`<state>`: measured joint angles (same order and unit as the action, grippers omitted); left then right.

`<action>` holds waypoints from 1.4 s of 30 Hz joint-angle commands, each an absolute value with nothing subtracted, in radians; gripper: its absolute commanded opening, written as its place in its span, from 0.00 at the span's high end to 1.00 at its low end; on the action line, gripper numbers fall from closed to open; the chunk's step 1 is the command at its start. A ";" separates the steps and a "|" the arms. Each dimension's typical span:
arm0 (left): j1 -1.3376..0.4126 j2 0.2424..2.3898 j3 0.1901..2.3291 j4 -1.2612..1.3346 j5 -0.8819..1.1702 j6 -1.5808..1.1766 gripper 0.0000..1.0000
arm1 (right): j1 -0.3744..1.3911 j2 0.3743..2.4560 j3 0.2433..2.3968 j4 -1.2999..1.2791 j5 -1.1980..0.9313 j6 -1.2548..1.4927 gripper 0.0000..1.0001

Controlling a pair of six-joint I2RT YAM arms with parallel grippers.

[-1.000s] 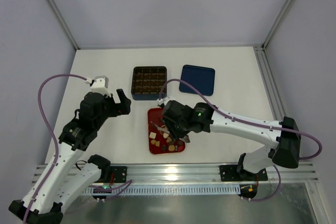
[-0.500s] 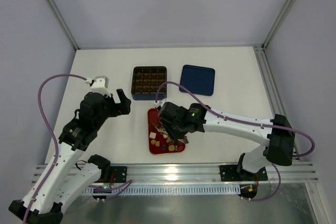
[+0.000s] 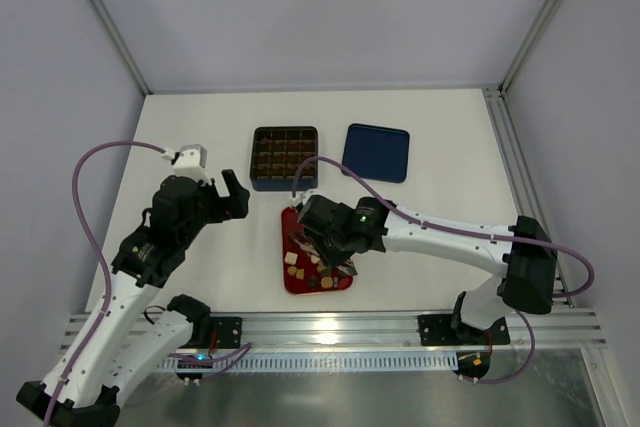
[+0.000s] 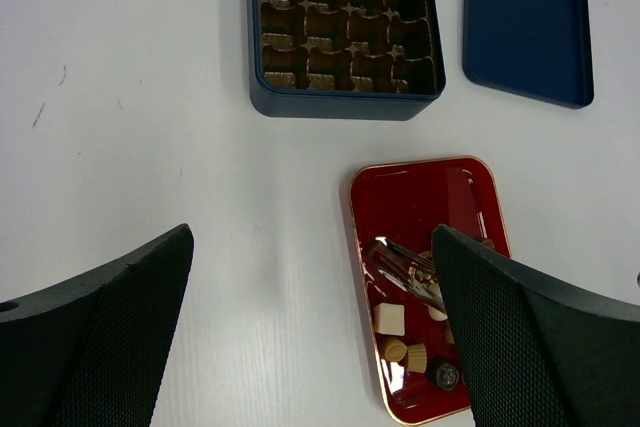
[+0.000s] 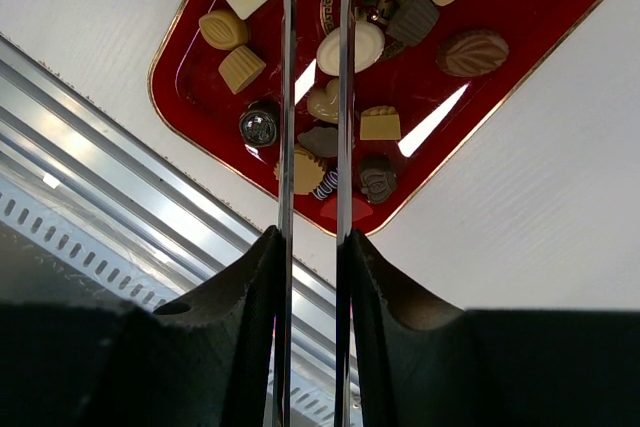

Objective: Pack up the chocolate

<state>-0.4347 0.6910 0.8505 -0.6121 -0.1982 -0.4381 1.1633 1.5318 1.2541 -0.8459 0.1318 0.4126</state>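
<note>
The chocolate (image 5: pixel 381 124) lies in the red tray (image 4: pixel 430 197), gathered in its near half: cream squares, tan ovals, dark ribbed pieces and one foil-wrapped round, all loose and close together; the tray sits on the white counter (image 3: pixel 450 147), near the middle. Beyond its far end stands the dark blue box (image 4: pixel 340 107) with a brown grid insert, and the blue lid (image 4: pixel 525 27) lies flat just to the right of that box, apart from it.

The right gripper (image 5: pixel 313 237) hangs over the tray, and two thin metal blades (image 5: pixel 287 97) reach down from its fingers over the sweets with a narrow gap between them; their tips run out of the wrist view, so I cannot tell whether they pinch anything. The left gripper (image 4: pixel 312 247) is spread wide with nothing between its fingers; it hovers above bare counter, left of the tray and well apart from it.
</note>
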 commanded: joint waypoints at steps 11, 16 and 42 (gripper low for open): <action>-0.437 0.687 0.873 -0.611 -0.199 -0.443 0.00 | 1.169 1.557 1.319 -0.857 0.135 0.397 0.64; -0.437 0.686 0.873 -0.611 -0.201 -0.443 0.00 | 1.169 1.568 1.322 -0.854 0.137 0.397 0.64; -0.437 0.676 0.871 -0.612 -0.202 -0.445 0.00 | 1.128 1.511 1.354 -0.887 0.144 0.413 0.72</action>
